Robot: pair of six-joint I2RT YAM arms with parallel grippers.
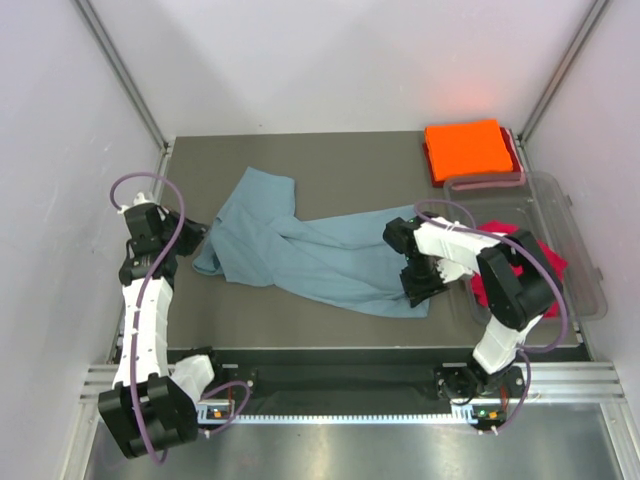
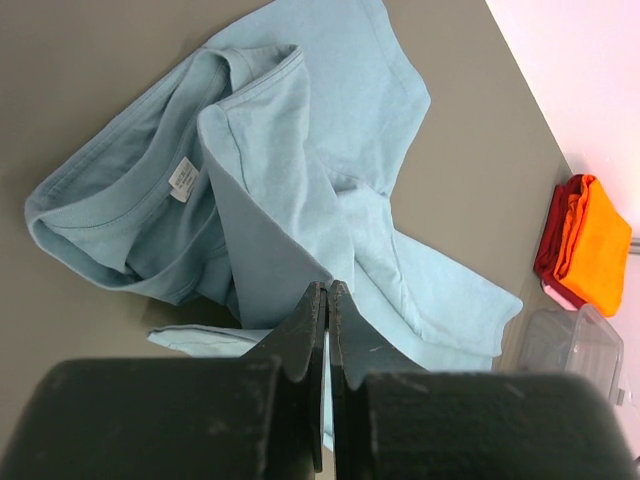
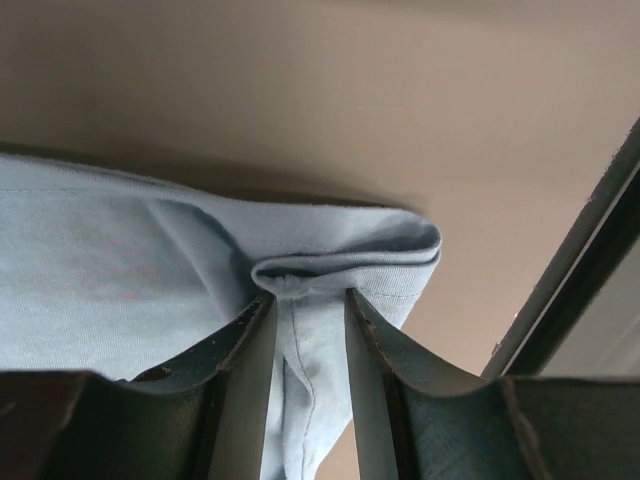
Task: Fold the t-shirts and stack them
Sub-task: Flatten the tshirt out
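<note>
The grey-blue t-shirt (image 1: 300, 250) lies crumpled and stretched across the middle of the table, collar end to the left; it also shows in the left wrist view (image 2: 290, 180). My left gripper (image 1: 197, 238) is shut at the shirt's left edge, its fingertips (image 2: 327, 285) well above the table with nothing clearly held. My right gripper (image 1: 418, 290) is part open around a bunched fold of the shirt's hem (image 3: 340, 250) at its right end, with cloth between the fingers (image 3: 305, 295). A folded orange t-shirt (image 1: 467, 148) lies on a folded red one (image 1: 435, 168) at the back right.
A clear plastic tub (image 1: 585, 250) stands at the right edge with red cloth (image 1: 545, 262) in it, close behind my right arm. The tub (image 2: 575, 345) and the orange and red pile (image 2: 600, 245) show far off in the left wrist view. Metal frame posts stand at the back corners.
</note>
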